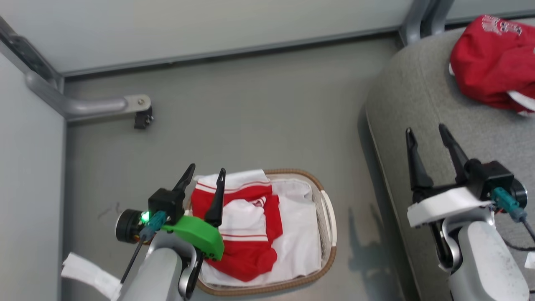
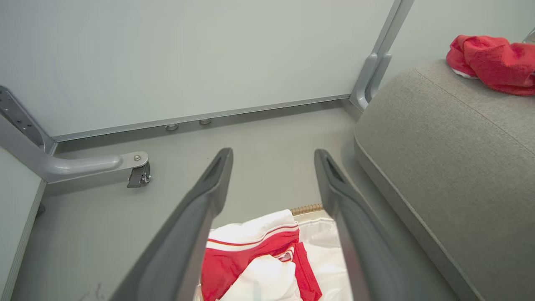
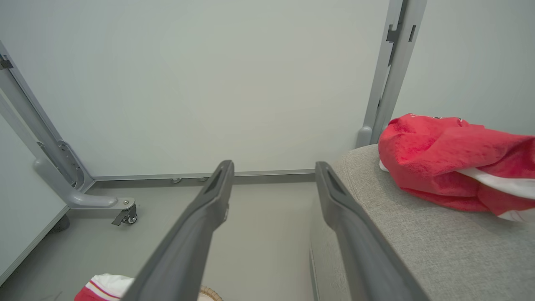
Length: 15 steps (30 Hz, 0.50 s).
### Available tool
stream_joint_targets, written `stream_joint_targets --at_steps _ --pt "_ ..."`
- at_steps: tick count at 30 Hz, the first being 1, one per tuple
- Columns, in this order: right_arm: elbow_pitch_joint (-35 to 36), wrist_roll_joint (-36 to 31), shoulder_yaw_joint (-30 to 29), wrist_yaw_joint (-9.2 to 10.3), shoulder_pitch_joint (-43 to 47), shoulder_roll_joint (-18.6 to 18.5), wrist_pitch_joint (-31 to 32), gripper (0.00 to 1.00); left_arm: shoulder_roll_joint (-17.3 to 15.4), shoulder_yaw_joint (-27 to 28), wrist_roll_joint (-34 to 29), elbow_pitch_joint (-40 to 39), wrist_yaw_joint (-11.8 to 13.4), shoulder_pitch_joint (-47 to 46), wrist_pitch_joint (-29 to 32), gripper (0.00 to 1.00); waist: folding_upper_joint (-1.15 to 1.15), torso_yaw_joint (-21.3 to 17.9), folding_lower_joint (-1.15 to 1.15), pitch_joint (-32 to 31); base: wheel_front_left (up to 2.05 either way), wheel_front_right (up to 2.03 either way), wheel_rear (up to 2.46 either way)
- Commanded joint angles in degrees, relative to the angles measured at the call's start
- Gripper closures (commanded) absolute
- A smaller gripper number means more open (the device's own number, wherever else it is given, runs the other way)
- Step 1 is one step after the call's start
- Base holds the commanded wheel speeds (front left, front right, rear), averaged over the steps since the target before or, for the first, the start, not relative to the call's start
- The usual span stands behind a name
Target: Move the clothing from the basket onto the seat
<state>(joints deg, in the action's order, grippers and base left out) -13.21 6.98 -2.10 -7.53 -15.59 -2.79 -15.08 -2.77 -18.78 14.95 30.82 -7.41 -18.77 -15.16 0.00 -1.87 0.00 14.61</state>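
Observation:
A red and white garment lies crumpled in the oval white basket on the floor, its striped trim draped over the far rim. My left gripper hovers open over the basket's left side, nothing between its fingers. In the left wrist view the same garment shows between the open left gripper fingers. A second red garment with white lettering lies on the grey seat at the right. My right gripper stands open above the seat's left side, empty. The right wrist view shows that garment on the seat.
A white liner covers the basket's inside. A grey metal frame foot with a caster stands on the floor at the back left. White panel walls close the space behind and to the left. Open floor lies between basket and seat.

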Motion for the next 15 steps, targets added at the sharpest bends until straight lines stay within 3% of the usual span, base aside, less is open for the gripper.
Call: stream_joint_targets --at_steps 1,15 --pt "0.62 -0.42 -0.30 0.08 -1.36 -0.20 -0.14 0.00 -0.24 -0.51 -0.40 1.36 -0.12 -2.04 0.02 0.00 0.00 -3.57 0.00 8.21 0.00 0.00 0.00" --pt "7.66 3.84 0.31 0.08 -8.95 -0.14 -0.14 0.00 -2.15 -12.64 -5.23 21.76 -0.03 -15.82 0.01 0.00 0.00 -11.94 0.00 24.86 0.00 0.00 0.00"
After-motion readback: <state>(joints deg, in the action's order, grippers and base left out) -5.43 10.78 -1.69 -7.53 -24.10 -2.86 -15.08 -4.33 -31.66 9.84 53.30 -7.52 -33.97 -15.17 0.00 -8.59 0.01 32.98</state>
